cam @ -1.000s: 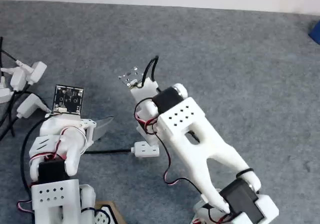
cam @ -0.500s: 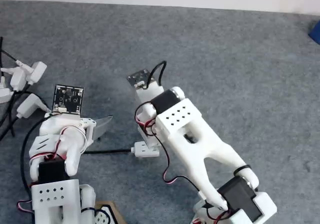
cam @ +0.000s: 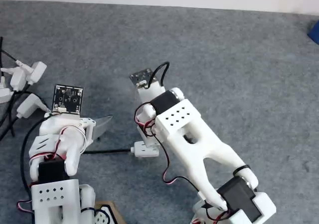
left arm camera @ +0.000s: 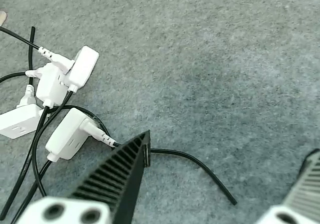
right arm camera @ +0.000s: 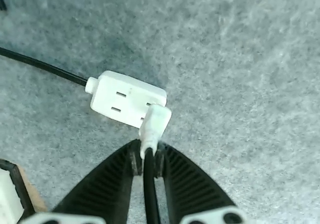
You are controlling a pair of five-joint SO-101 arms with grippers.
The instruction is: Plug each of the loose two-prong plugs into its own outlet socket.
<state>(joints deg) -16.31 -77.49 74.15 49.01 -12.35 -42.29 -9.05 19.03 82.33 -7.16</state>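
Observation:
A white outlet socket (right arm camera: 127, 100) on a black cord lies on the grey carpet, two pairs of slots facing up. My right gripper (right arm camera: 147, 153) is shut on the neck of a white two-prong plug (right arm camera: 156, 121), whose head rests against the socket's end. From above, the right arm (cam: 177, 121) covers that gripper, and the socket (cam: 145, 149) pokes out beside it. My left gripper (left arm camera: 227, 149) hangs open over bare carpet near a loose black cord end (left arm camera: 220, 189). Several white plugs and sockets (left arm camera: 60, 99) lie bunched beyond it, also seen as a cluster (cam: 25, 84) at the far left.
A wooden box corner (cam: 107, 211) sits by the left arm's base, its edge (right arm camera: 15, 194) close to the right gripper. Black cords (left arm camera: 30, 149) loop around the cluster. A blue object (cam: 315, 32) is at the right edge. Open carpet stretches back and right.
The right arm has swung slightly to the right and lowered over the socket. The left arm has stayed put.

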